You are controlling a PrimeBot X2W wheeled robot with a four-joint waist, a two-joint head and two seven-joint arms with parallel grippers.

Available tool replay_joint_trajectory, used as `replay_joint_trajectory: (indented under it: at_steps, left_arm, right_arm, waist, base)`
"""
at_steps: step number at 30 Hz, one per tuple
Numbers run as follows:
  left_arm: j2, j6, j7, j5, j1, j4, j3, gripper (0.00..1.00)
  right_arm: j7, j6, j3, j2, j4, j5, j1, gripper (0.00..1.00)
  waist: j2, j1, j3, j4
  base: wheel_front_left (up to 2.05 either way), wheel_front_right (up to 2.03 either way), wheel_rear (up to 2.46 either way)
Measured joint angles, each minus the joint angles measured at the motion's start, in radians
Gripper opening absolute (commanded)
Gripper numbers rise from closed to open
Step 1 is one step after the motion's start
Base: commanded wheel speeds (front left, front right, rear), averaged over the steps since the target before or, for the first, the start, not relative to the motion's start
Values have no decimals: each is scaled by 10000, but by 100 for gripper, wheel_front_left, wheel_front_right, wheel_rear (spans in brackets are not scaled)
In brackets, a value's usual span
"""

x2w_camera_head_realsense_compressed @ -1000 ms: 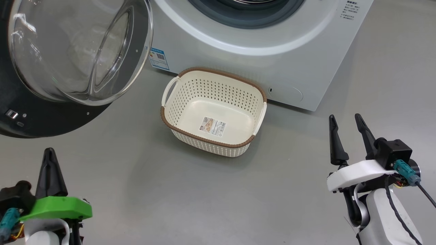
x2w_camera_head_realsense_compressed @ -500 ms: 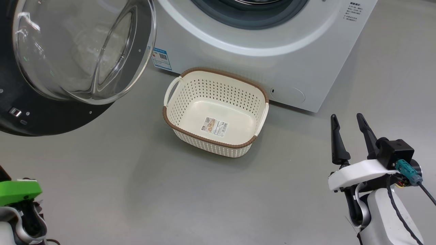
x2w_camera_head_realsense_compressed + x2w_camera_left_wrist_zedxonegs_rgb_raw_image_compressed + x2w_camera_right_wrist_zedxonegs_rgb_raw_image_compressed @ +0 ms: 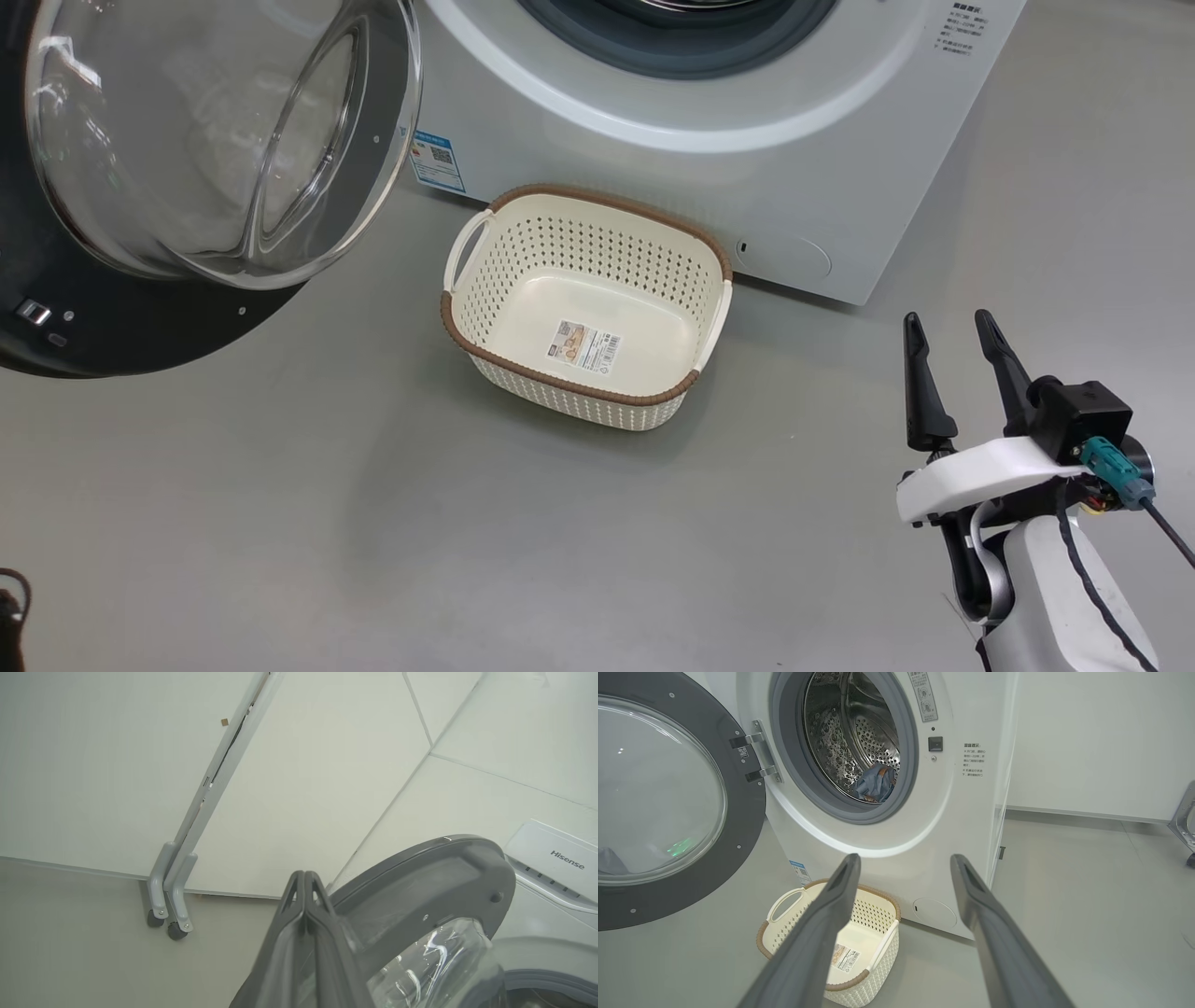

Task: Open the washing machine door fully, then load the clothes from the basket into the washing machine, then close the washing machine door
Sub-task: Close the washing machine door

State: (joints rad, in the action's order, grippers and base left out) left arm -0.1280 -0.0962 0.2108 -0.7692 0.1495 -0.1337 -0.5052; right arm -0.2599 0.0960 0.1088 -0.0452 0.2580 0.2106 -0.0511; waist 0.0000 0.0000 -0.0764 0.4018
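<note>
My right end effector point(image 3: 946, 322) hovers over the smooth grey floor point(image 3: 280, 513) with its two long dark fingers spread wide and nothing between them. My left end effector point(image 3: 304, 877) has its two fingers pressed flat together, tip to tip, gripping nothing.

Ahead of the right end effector and to its left sits the basket point(image 3: 560, 401) — one cream plastic tub, a rounded rectangle with rows of small holes, a brown woven-look rim and two loop handles. A single paper label point(image 3: 583, 345) lies on its floor, and no cloth lies in it. Directly beyond the basket stands the washing machine point(image 3: 747, 168), one glossy white box with a round flap point(image 3: 789, 257) low at the corner nearest my right fingers and a small blue sticker point(image 3: 434, 161) at the other.

Far to the left of the right end effector the washing machine door point(image 3: 140, 317) hangs wide open on two metal hinges point(image 3: 752, 756): a broad black ring around a bulging clear glass bowl. From the left wrist view its rim curves just right of my closed fingers; I cannot tell whether they touch it.

Straight ahead of and above the right fingertips, inside the perforated steel drum point(image 3: 859, 732) ringed by a grey rubber gasket point(image 3: 794, 765), lie the clothes point(image 3: 875, 786) — one crumpled bluish bundle with an orange-brown patch.
</note>
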Motion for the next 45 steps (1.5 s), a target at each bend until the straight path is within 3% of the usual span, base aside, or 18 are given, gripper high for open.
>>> replay_joint_trajectory:
  at_steps: [14,20,25,29,45]
  left_arm:
    - [-1076,2,-1883,-3484,2291,-924,-1586,0]
    - [-1599,362,-2863,-4224,2823,-1762,-1879,0]
    - [-1724,790,-3331,-5193,3050,-2343,-2610,0]
    - [-1710,828,-3714,-5822,3231,-2623,-2840,0]
    - [-1971,788,-4362,-5923,3223,-3544,-2846,0]
  right_arm:
    - [0,77,27,2,-119,104,-35,100]
    - [0,86,15,-52,-125,104,-57,100]
    - [0,90,35,-107,-104,104,-122,100]
    - [0,90,12,-150,-104,104,-194,100]
    - [0,163,40,-318,-138,104,-291,100]
  waist:
    - [0,0,-389,-418]
    - [0,0,-565,-575]
    - [0,0,-652,-722]
    - [0,0,-717,-818]
    - [0,0,-1097,-1112]
  base:
    - [0,0,0]
    - [0,0,0]
    - [0,0,0]
    - [0,0,0]
    - [0,0,0]
